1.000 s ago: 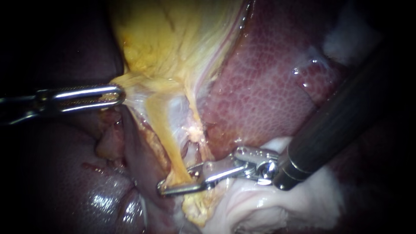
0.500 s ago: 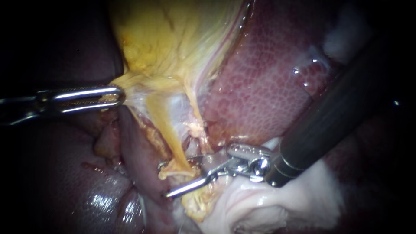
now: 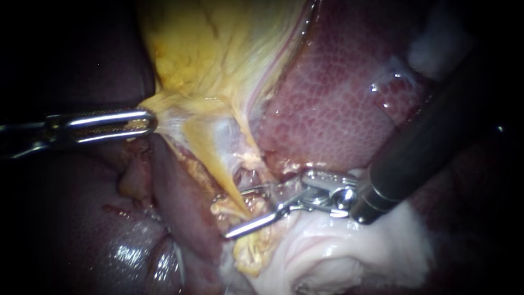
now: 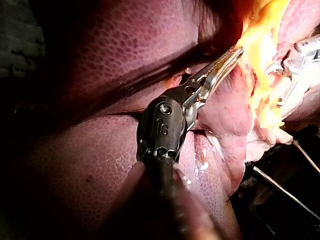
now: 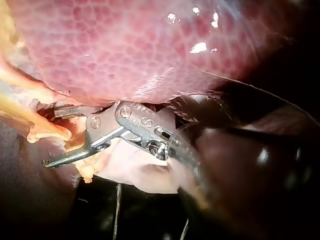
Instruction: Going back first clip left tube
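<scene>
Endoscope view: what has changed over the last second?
The right instrument opened its jaws, which were closed around the yellow tube, and drew back a little to the right. The tube still lies between them. The left instrument stayed shut on the yellow tissue, and the liver is unchanged.

- The left instrument runs off the left edge of the endoscope view, and its shaft fades into the dark.
- Yellow tissue covers part of the right instrument at its tip.
- In the right wrist view, the right instrument's shaft is a blur.
- In the left wrist view, the edge cuts the right instrument off.
- Dark corners hide much of the liver.
</scene>
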{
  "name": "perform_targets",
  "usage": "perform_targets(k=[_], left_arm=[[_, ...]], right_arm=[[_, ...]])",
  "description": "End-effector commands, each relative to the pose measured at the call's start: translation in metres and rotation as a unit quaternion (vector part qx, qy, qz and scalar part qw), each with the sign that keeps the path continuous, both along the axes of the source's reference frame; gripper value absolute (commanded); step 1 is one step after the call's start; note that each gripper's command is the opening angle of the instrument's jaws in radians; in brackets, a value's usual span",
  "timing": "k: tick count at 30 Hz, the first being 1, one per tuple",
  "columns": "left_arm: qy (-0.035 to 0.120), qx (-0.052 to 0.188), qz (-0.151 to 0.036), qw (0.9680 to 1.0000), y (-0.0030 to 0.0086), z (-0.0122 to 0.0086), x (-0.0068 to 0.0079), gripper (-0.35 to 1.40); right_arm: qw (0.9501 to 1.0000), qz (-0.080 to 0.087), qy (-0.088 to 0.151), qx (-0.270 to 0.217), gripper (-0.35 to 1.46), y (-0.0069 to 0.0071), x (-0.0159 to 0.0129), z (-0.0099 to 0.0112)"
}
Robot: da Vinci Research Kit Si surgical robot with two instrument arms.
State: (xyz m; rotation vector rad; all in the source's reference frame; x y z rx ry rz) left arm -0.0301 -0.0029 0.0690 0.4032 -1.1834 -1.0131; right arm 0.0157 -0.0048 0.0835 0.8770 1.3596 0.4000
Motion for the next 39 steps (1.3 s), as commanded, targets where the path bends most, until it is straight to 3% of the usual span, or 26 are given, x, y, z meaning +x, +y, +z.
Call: perform_targets(k=[1, 8, 15, 21, 27, 32, 39], left_arm=[[0.0, 0.0, 0.0, 1.0, 0.0001, 0.0, 0.0, -0.35], [0.0, 0.0, 0.0, 1.0, 0.0, 0.0001, 0.0, -0.35], [-0.001, 0.002, -0.001, 1.0, 0.0, 0.0002, 0.0, -0.35], [0.0, 0.002, -0.002, 1.0, -0.0001, 0.0004, -0.0004, -0.35], [-0.002, 0.005, -0.003, 1.0, -0.0004, 0.0013, -0.0017, -0.35], [-0.004, 0.013, 0.0, 0.9999, -0.0011, 0.0036, -0.0033, -0.35], [0.002, 0.021, 0.014, 0.9997, -0.0019, 0.0066, -0.0071, -0.35]], right_arm=[[1.0, 0.001, -0.001, -0.002, 0.6, 0.0002, -0.0006, -0.0003], [0.9999, 0.011, -0.004, -0.011, 0.6, 0.0022, -0.005, -0.003], [0.9988, 0.027, -0.007, -0.039, 0.6, 0.0055, -0.0091, -0.0083], [0.9977, 0.037, -0.009, -0.055, 0.6, 0.0071, -0.0109, -0.0111], [0.9975, 0.033, -0.011, -0.061, 0.6, 0.0077, -0.012, -0.0123], [0.997, 0.034, -0.015, -0.068, 0.6, 0.0077, -0.0123, -0.0128], [0.9969, 0.035, -0.017, -0.068, 0.6, 0.0077, -0.0127, -0.013]])
